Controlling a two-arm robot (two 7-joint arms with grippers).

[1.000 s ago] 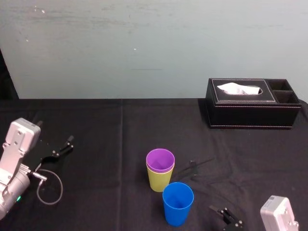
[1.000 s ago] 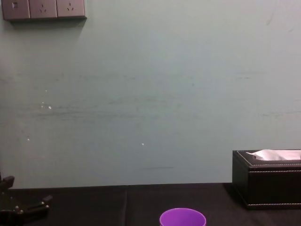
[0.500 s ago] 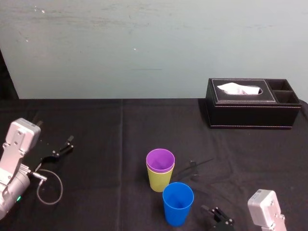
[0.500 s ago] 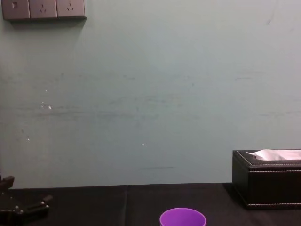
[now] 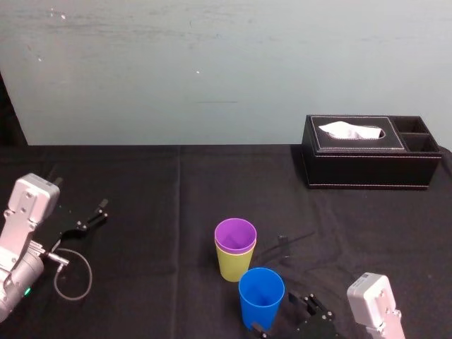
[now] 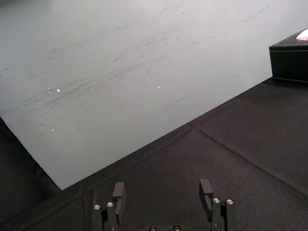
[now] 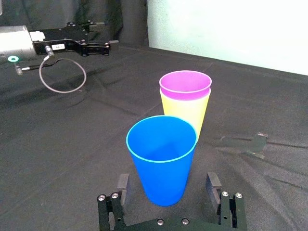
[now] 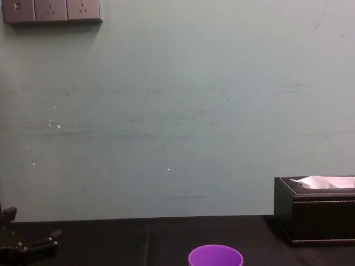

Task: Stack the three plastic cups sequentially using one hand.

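Your left claw [image 5: 97,213] is hovering far out over the left of the table [image 5: 155,183], fingers spread wide and holding nothing. It is well apart from every cup. At the middle, the purple cup [image 5: 235,234] is sitting nested inside the yellow-green cup [image 5: 232,265]. The blue cup [image 5: 261,300] is standing upright just in front of that pair, its long axis vertical. Your right claw [image 7: 167,182], the nearer one, is reaching in from the blue cup's right. Its fingers are wide apart, straddling the cup low on its wall and touching neither side. Compared with a second ago, the right claw is sitting clearly further left, now up against the blue cup. The cups and the left claw are unchanged.
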